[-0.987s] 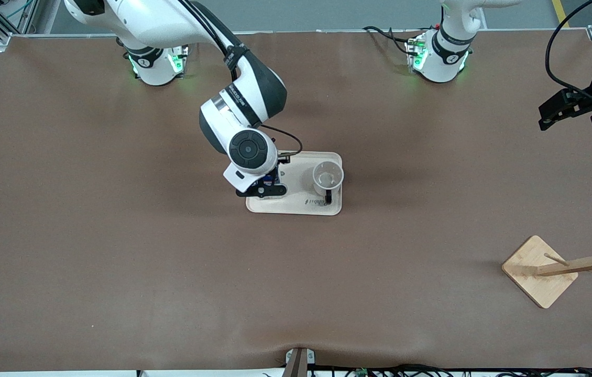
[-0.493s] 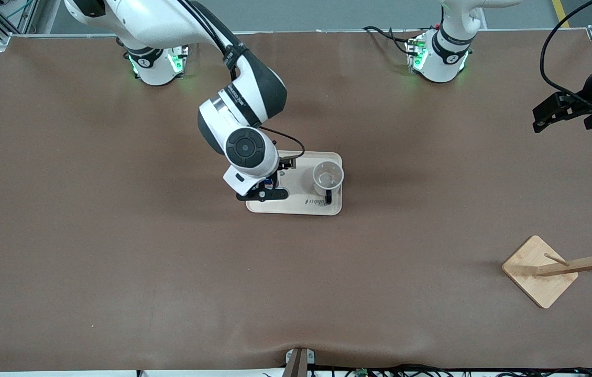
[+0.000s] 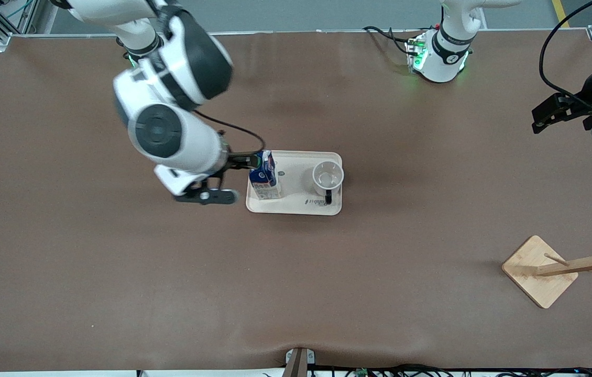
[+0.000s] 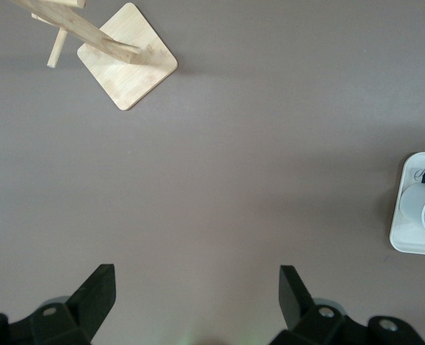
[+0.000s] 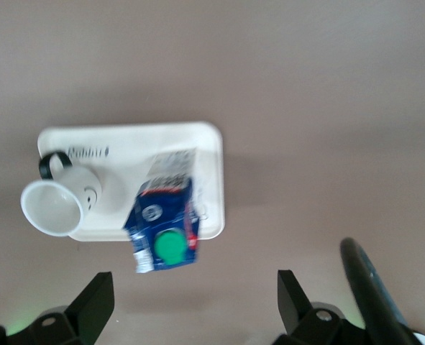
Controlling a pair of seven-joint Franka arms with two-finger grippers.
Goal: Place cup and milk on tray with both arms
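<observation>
The fingers (image 5: 90, 305) of the right gripper (image 5: 190, 305) are now spread wide and hold nothing; a second ago they were down on the tray around the milk, and since then they have let it go and the arm has pulled up and away toward its own end of the bench. This means the milk (image 3: 264, 181) is released: it stands upright on the tray (image 3: 296, 207), at the tray's end toward the right arm, and nothing touches it. The cup (image 3: 327, 177) stands on the same tray beside it, toward the left arm's end, upright, with its handle turned toward the front camera; it has not moved. So, as I judge it, both things are in place and the task is nearly complete, with only the retreat of the arms left. In the front view the right gripper (image 3: 207, 189) hangs over the bare bench (image 3: 118, 272) just beside the tray, with the wrist and the big white elbow above it, bent back toward its base. The left gripper (image 3: 550, 111) is also wide open and empty; this arm waits high over the left arm's end of the bench, well apart from the tray, with the wooden rack (image 3: 542, 269) standing nearer to the front camera.
</observation>
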